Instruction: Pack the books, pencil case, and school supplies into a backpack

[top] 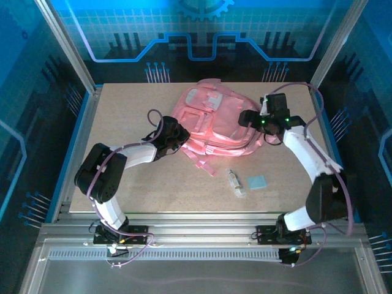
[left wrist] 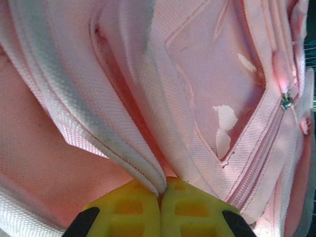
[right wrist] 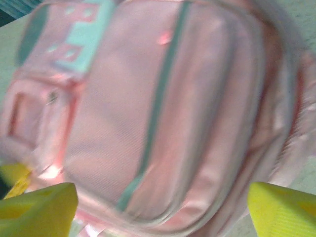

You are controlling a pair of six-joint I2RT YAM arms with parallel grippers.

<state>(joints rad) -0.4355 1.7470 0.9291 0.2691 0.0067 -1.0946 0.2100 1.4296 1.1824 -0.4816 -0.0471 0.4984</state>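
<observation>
The pink backpack (top: 211,119) lies flat at the table's middle back. My left gripper (top: 176,133) is at its left edge, and in the left wrist view the yellow fingers (left wrist: 128,207) are pressed together, shut on a fold of the backpack's fabric (left wrist: 148,168). My right gripper (top: 249,118) hangs over the backpack's right side, open. Its yellow fingertips (right wrist: 39,207) stand wide apart with the blurred backpack (right wrist: 158,108) beneath them. Of the school supplies, a whitish tube (top: 234,179) and a light-blue pad (top: 256,182) lie on the table in front of the backpack. The books and pencil case are out of view.
Pink straps (top: 202,160) trail from the backpack toward the front. The wooden tabletop (top: 153,184) is ringed by a metal frame (top: 73,67) with blue panels behind. Both arm bases stand at the near edge.
</observation>
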